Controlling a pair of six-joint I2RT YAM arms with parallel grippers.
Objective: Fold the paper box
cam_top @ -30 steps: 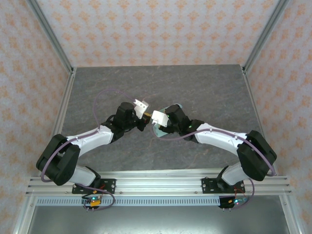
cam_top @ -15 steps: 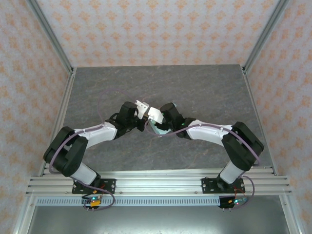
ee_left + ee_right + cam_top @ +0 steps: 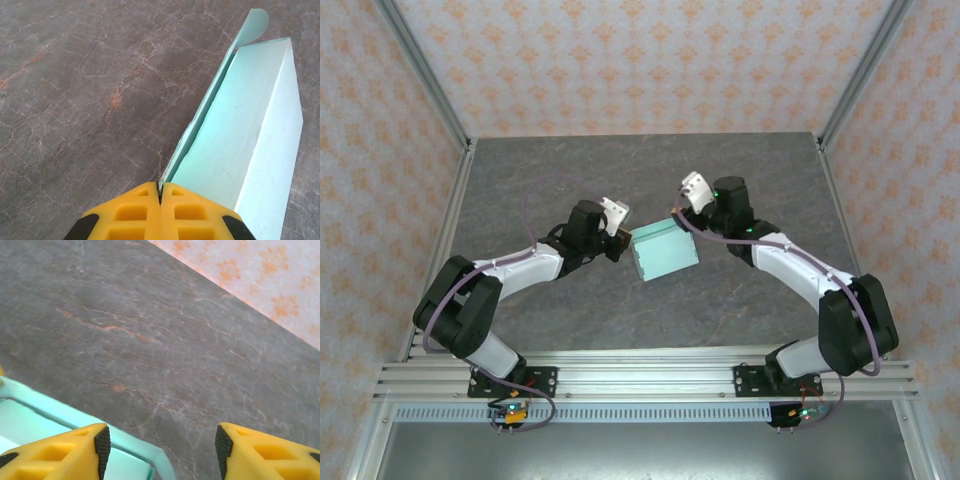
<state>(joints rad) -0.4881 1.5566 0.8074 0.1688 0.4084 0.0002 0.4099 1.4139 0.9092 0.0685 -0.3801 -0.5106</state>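
Observation:
The paper box [image 3: 663, 250] is a pale mint shallow rectangular box lying mid-table. My left gripper [image 3: 623, 243] is at the box's left end. In the left wrist view its yellow fingertips [image 3: 160, 187] are shut on a thin card flap that runs along the side of the box [image 3: 240, 140]. My right gripper [image 3: 688, 208] hovers by the box's far right corner. Its jaws [image 3: 160, 445] stand open with bare table between them, and a corner of the box [image 3: 125, 447] lies beside its left finger [image 3: 75, 452].
The dark marbled table [image 3: 570, 170] is bounded by aluminium posts and patterned walls [image 3: 640, 60] at the back and sides. The rail [image 3: 640, 375] with both arm bases runs along the near edge.
My right arm has drawn back from over the box toward the far right, uncovering it. The left gripper has stayed shut on the flap, barely moving.

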